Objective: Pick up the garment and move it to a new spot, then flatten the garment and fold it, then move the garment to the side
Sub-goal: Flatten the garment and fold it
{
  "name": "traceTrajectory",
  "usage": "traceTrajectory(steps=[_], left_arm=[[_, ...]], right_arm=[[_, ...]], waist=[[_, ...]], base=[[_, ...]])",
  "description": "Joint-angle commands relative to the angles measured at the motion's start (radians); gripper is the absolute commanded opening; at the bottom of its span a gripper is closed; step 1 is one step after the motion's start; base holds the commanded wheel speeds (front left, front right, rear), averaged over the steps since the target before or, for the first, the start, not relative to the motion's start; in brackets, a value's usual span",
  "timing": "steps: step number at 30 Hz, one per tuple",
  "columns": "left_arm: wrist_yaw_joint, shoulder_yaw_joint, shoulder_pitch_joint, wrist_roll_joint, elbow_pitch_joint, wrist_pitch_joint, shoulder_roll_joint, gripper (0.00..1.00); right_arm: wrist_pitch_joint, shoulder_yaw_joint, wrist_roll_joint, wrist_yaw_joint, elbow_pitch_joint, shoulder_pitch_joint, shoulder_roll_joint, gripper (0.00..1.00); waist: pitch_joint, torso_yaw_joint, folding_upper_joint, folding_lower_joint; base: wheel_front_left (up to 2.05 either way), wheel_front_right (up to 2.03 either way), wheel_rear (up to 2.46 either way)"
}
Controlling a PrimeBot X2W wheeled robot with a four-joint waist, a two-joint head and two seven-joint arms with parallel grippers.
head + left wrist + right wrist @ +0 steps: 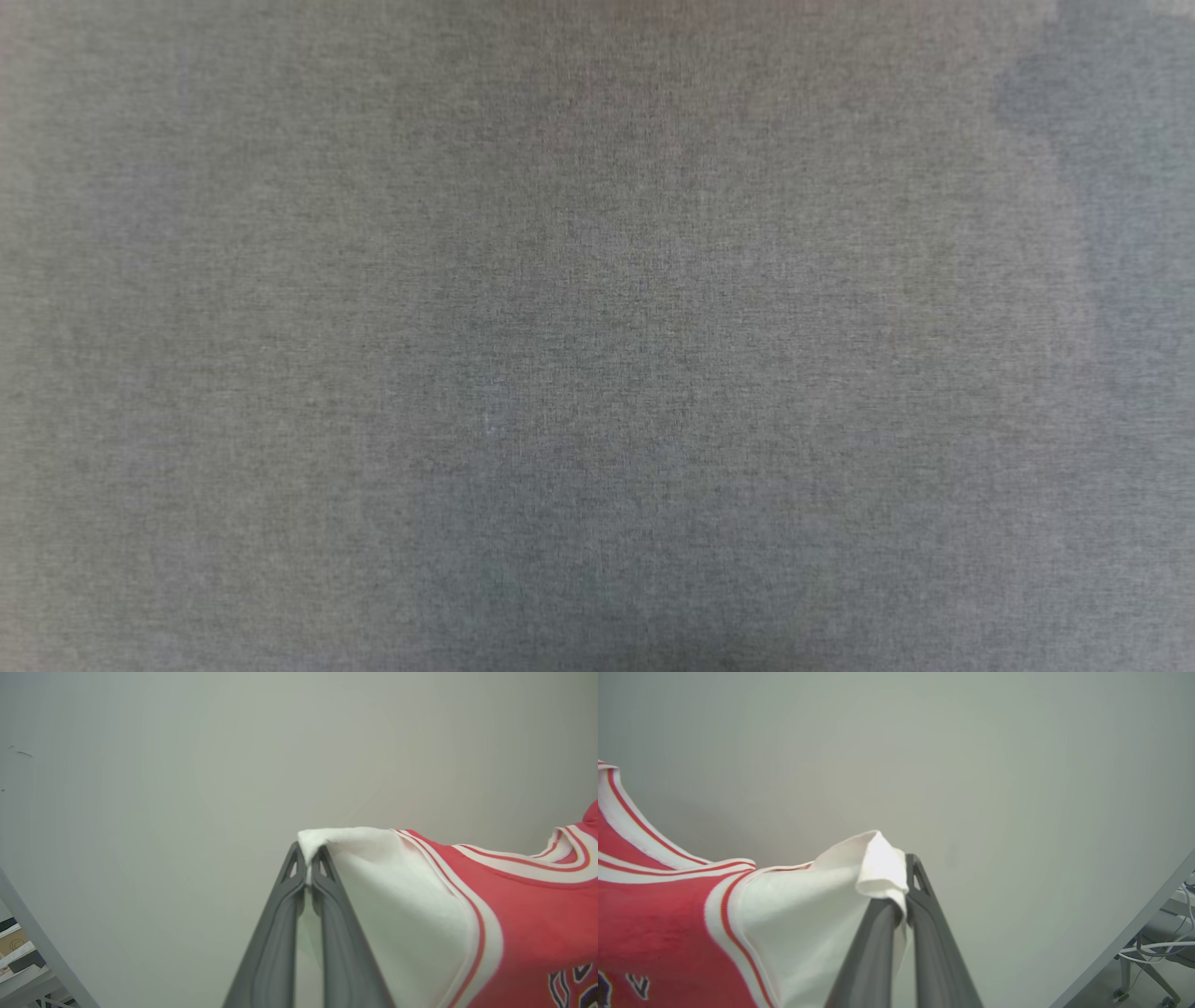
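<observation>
The left fingers (273, 942), two long dark prongs, are pressed together with a fold of white short sleeve (397, 882) pinched between their tips. The right fingers (934, 933) are likewise squeezed shut on the other white sleeve (808, 905), whose cloth bunches over the nearer tip. Between the two grips stretches the garment (514, 914), a red jersey-style T-shirt with red-and-white striped trim and dark white-outlined lettering, held up by both sleeves over the tabletop (187, 812); whether its lower part touches the surface cannot be told. Beyond each pair of fingertips a pale upright panel stands bare. The panel's edge (42, 952) runs diagonally past the left fingers, with shelves and a cardboard box (14, 945) beyond; on the right side the edge (1125, 947) borders white cables (1157, 947) and floor.
</observation>
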Motion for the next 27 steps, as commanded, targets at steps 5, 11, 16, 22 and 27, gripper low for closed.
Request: traceTrajectory(steps=[5, 11, 16, 22, 27], left_arm=[[-0.006, 0.002, -0.059, 0.022, 0.107, -0.091, -0.036, 0.00], [-0.028, -0.010, -0.011, 0.005, 0.209, -0.161, -0.053, 0.00], [-0.044, -0.022, 0.115, -0.022, 0.236, -0.219, -0.055, 0.00], [-0.051, -0.018, 0.347, -0.062, 0.192, -0.251, -0.023, 0.00], [-0.027, -0.003, 0.594, -0.091, 0.096, -0.258, 0.009, 0.00]], right_arm=[[-0.072, 0.019, -0.017, -0.001, 0.080, -0.100, 0.037, 0.00], [-0.142, 0.090, 0.004, -0.001, 0.142, -0.052, 0.059, 0.00], [-0.202, 0.154, 0.033, -0.001, 0.159, 0.054, 0.062, 0.00], [-0.271, 0.241, 0.070, -0.001, 0.145, 0.244, 0.058, 0.00], [-0.326, 0.292, 0.123, -0.001, 0.126, 0.435, 0.045, 0.00]], waist=[[0.081, -0.001, 0.0000, -0.0002], [0.078, -0.001, 0.0000, -0.0002], [0.038, 0.002, 0.0000, -0.0002], [-0.042, 0.001, 0.0000, -0.0002], [-0.120, 0.000, 0.0000, -0.0002]], base=[[0.00, 0.00, 0.00], [0.00, 0.00, 0.00], [0.00, 0.00, 0.00], [0.00, 0.00, 0.00], [0.00, 0.00, 0.00]])
